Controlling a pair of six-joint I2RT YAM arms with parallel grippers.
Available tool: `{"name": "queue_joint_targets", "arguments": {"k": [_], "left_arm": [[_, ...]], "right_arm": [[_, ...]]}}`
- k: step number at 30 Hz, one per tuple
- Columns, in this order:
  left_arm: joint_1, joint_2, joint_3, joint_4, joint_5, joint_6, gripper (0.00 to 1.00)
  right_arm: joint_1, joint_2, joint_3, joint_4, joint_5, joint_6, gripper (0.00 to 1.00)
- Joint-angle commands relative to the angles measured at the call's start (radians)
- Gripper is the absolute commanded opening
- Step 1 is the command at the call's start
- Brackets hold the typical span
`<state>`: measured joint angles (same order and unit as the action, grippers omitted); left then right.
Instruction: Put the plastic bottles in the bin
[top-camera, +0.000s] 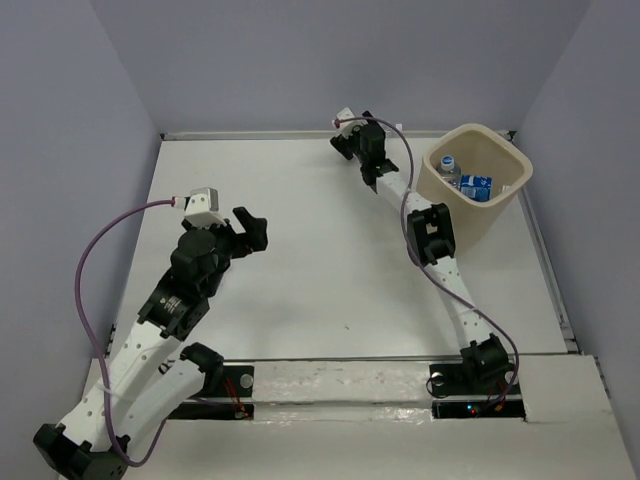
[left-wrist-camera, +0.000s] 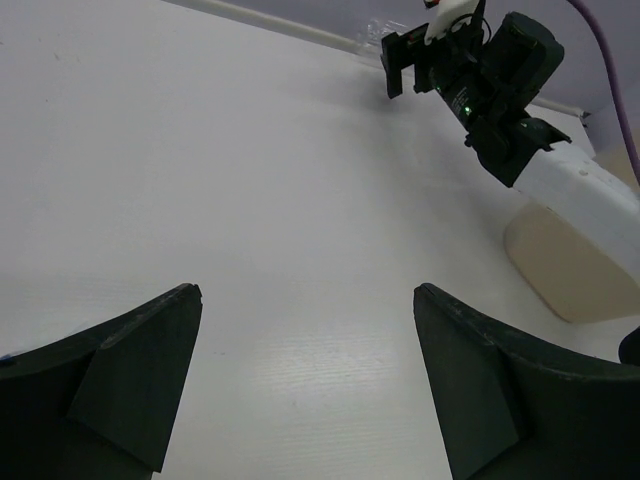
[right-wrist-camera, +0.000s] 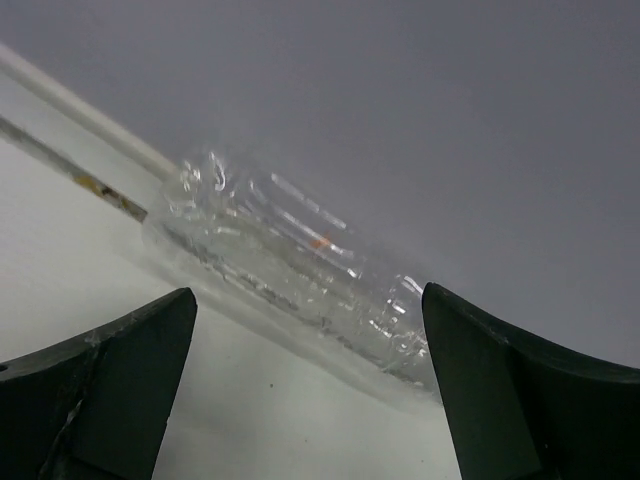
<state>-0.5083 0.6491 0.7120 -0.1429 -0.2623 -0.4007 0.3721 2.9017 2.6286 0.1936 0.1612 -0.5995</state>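
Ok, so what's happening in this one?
Two robot arms are clearing plastic bottles into the beige bin at the far right. Blue-labelled bottles already lie inside it. The right gripper, open, is lined up on a clear label-free bottle lying by the back wall, not gripping it yet. The left gripper is open over bare table, holding nothing.
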Motion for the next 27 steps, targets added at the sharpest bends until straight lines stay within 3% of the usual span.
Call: {"name": "queue_joint_targets", "arguments": {"k": [1, 11, 14, 17, 18, 21, 22, 23, 27], "left_arm": [[0.005, 0.004, -0.009, 0.042, 0.012, 0.019, 0.96], [0.007, 0.043, -0.01, 0.063, 0.026, 0.016, 0.96], [0.007, 0.038, -0.009, 0.068, 0.031, 0.02, 0.95], [0.008, 0.023, -0.014, 0.072, 0.035, 0.031, 0.95], [0.007, 0.018, -0.016, 0.077, 0.04, 0.036, 0.95], [0.008, 0.02, -0.016, 0.078, 0.054, 0.042, 0.94], [0.008, 0.023, -0.014, 0.08, 0.055, 0.046, 0.94], [0.007, 0.024, -0.013, 0.08, 0.057, 0.049, 0.94], [0.01, 0.023, -0.011, 0.075, 0.054, 0.059, 0.94]], "right_arm": [[-0.073, 0.051, -0.001, 0.106, -0.075, -0.126, 1.0], [-0.134, 0.103, -0.019, 0.248, -0.152, -0.155, 0.99], [-0.144, 0.113, -0.038, 0.262, -0.187, -0.158, 0.86], [-0.153, 0.116, -0.041, 0.303, -0.18, -0.155, 0.62], [-0.153, 0.116, -0.042, 0.323, -0.167, -0.14, 0.41], [-0.153, 0.117, -0.015, 0.342, -0.138, -0.076, 0.29], [-0.153, 0.114, -0.007, 0.342, -0.138, -0.059, 0.17], [-0.142, 0.111, 0.016, 0.334, -0.14, -0.043, 0.12], [-0.09, 0.074, -0.005, 0.363, -0.15, 0.003, 0.0]]}}
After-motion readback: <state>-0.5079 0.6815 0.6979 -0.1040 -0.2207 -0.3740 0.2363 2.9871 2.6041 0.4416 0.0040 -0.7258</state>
